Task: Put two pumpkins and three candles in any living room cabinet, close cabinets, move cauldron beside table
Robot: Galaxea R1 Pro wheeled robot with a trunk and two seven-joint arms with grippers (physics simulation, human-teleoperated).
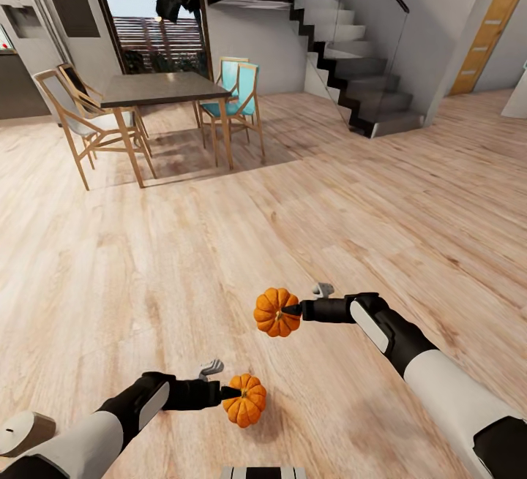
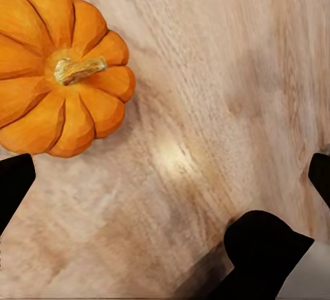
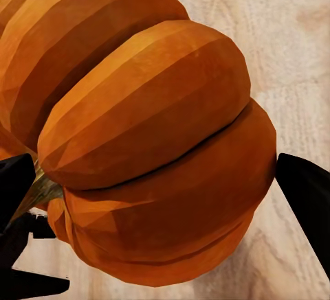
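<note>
Both arms reach out over the bare wooden floor, each with an orange ribbed pumpkin at its tips. My left gripper (image 1: 223, 393) is open beside one pumpkin (image 1: 245, 400), which rests on the boards. In the left wrist view a pumpkin (image 2: 62, 66) with a tan stem sits off to one side of the dark fingers (image 2: 12, 187). Further forward, my right gripper (image 1: 296, 310) is shut on the other pumpkin (image 1: 277, 312). That pumpkin (image 3: 151, 108) sits between the two black fingers (image 3: 306, 200). A candle stands on the floor at the front left; the other candles, cabinet, cauldron and coffee table are out of view.
A dining table (image 1: 157, 88) with several wood-framed chairs (image 1: 80, 117) stands at the back left, before a glass door. A staircase (image 1: 351, 62) rises at the back right, beside an orange door (image 1: 489, 25). A black-and-white robot part (image 2: 265, 252) shows in the left wrist view.
</note>
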